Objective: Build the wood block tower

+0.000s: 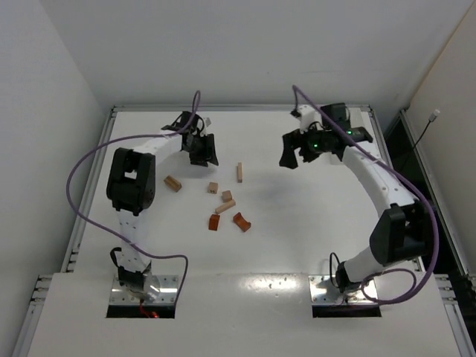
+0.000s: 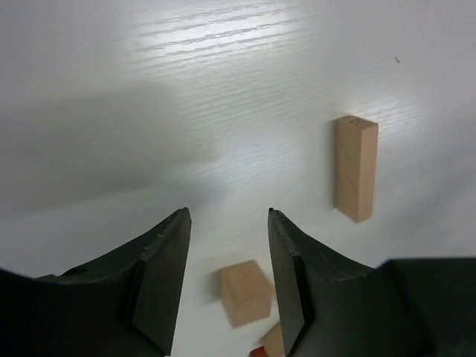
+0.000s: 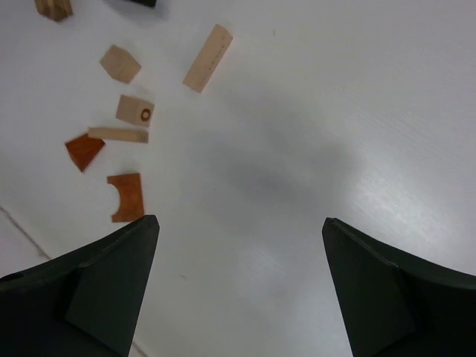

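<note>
The wood blocks lie scattered singly on the white table. In the top view a pale bar [image 1: 239,172], two pale cubes [image 1: 213,187] [image 1: 226,195], a thin pale bar [image 1: 225,206], a reddish wedge [image 1: 213,222] and a reddish arch [image 1: 241,222] sit mid-table. A tan block [image 1: 172,183] lies apart to the left. My left gripper [image 1: 202,159] hovers just behind them, open. Its wrist view shows a pale cube [image 2: 245,292] on the table below the gap of the left gripper [image 2: 227,212] and the bar [image 2: 355,168] to the right. My right gripper [image 1: 294,161] is wide open over bare table, right of the blocks.
The right wrist view shows the right gripper [image 3: 239,221] above bare table, with the arch [image 3: 126,197], wedge [image 3: 84,151] and bar [image 3: 208,58] to its upper left. A metal rail [image 1: 238,108] runs along the table's far edge. White walls stand close behind and on the left.
</note>
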